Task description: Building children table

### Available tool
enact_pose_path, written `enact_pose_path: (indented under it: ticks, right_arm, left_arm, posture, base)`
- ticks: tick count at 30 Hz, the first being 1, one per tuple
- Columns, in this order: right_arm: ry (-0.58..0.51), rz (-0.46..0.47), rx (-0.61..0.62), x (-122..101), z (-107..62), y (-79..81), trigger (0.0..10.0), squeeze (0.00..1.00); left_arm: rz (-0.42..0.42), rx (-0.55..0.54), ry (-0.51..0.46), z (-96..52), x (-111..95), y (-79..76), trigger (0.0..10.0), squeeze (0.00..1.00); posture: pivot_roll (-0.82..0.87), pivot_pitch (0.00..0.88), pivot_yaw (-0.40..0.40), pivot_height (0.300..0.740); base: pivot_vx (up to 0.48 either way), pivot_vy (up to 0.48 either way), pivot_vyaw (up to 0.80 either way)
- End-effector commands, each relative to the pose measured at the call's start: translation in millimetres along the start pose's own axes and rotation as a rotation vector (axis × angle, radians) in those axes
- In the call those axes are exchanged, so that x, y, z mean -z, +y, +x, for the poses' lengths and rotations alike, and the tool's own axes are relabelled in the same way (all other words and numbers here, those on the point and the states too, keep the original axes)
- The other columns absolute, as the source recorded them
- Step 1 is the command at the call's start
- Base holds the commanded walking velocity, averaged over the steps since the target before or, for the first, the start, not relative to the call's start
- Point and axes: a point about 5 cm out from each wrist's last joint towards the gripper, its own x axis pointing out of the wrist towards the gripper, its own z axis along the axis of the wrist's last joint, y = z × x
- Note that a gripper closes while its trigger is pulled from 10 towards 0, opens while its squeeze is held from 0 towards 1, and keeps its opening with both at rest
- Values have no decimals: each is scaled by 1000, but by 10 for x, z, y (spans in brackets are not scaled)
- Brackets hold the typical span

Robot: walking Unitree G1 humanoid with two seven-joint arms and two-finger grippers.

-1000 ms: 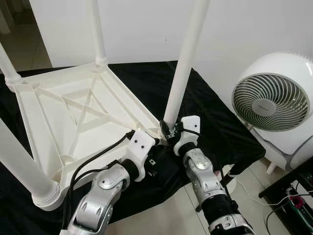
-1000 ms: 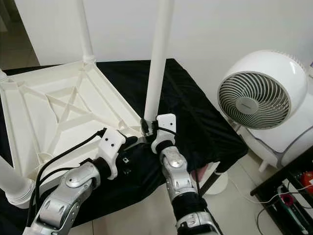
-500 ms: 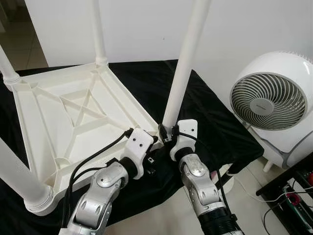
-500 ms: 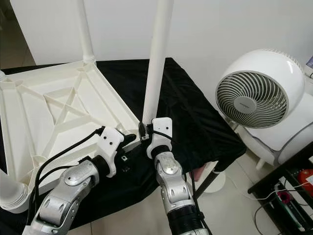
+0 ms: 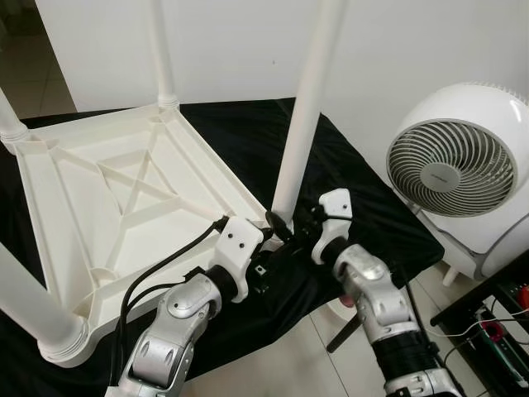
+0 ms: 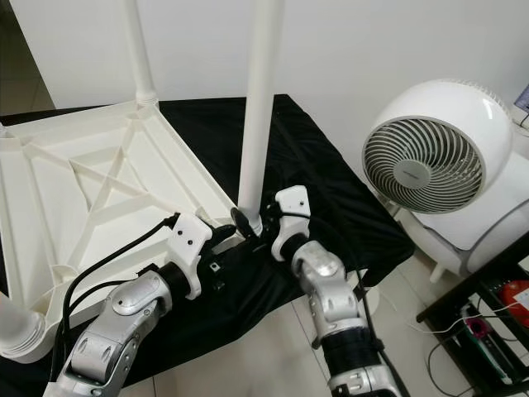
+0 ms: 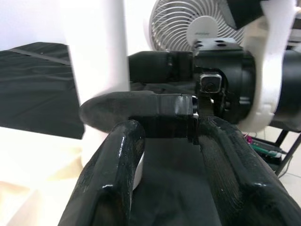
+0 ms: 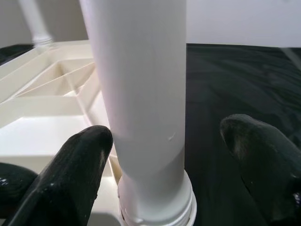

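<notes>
A white plastic children's table (image 5: 83, 190) lies upside down on a black cloth (image 5: 364, 198). Its near-right leg (image 5: 302, 124) stands upright in the corner socket. My right gripper (image 5: 285, 223) reaches that leg's base from the right. In the right wrist view its fingers (image 8: 80, 165) are open on either side of the leg (image 8: 141, 94), one close against it and the other apart. My left gripper (image 5: 266, 238) sits low at the same corner, just in front of the socket. Its fingers (image 7: 113, 174) are open with nothing between them.
Three more legs stand on the table, at the far corner (image 5: 161, 50), the left edge (image 5: 8, 116) and the near left (image 5: 33, 306). A white round fan (image 5: 459, 165) stands on the floor to the right. A dark stand with cables (image 5: 496, 314) is at lower right.
My right arm has swung out to the right, so its gripper now meets the leg's base from the side instead of from below. The left gripper has stayed at the corner.
</notes>
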Motion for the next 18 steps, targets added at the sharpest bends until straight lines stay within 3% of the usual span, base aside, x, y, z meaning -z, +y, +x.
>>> enact_pose_path:
  ticks: [1, 4, 9, 16, 17, 18]
  right_arm:
    - [-3, -6, -40, 4, -65, -89, 10000, 0]
    - [22, -35, -166, 1, -30, -173, 10000, 0]
    - [79, -68, -276, 75, 47, -178, 10000, 0]
    - [119, -79, -348, 131, 104, -203, 10000, 0]
    - [131, -89, -354, 144, 135, -218, 8627, 0]
    - [131, -89, -354, 144, 135, -218, 8627, 0]
  left_arm:
    - [6, -121, 57, -65, 93, 141, 10000, 0]
    - [10, -117, 53, -64, 78, 141, 10000, 0]
    - [13, -110, 50, -67, 62, 114, 10000, 0]
    - [14, -103, 48, -75, 51, 81, 10000, 0]
    - [13, -98, 51, -85, 51, 71, 10000, 0]
    - [13, -98, 51, -85, 51, 71, 10000, 0]
  posture:
    - [56, 68, -91, 740]
    - [64, 69, -89, 740]
    - [83, 67, -89, 740]
    - [94, 66, -92, 740]
    - [102, 65, -92, 740]
    - [102, 65, -92, 740]
  base:
    - [0, 0, 0]
    - [0, 0, 0]
    - [0, 0, 0]
    - [0, 0, 0]
    - [0, 0, 0]
    - [0, 0, 0]
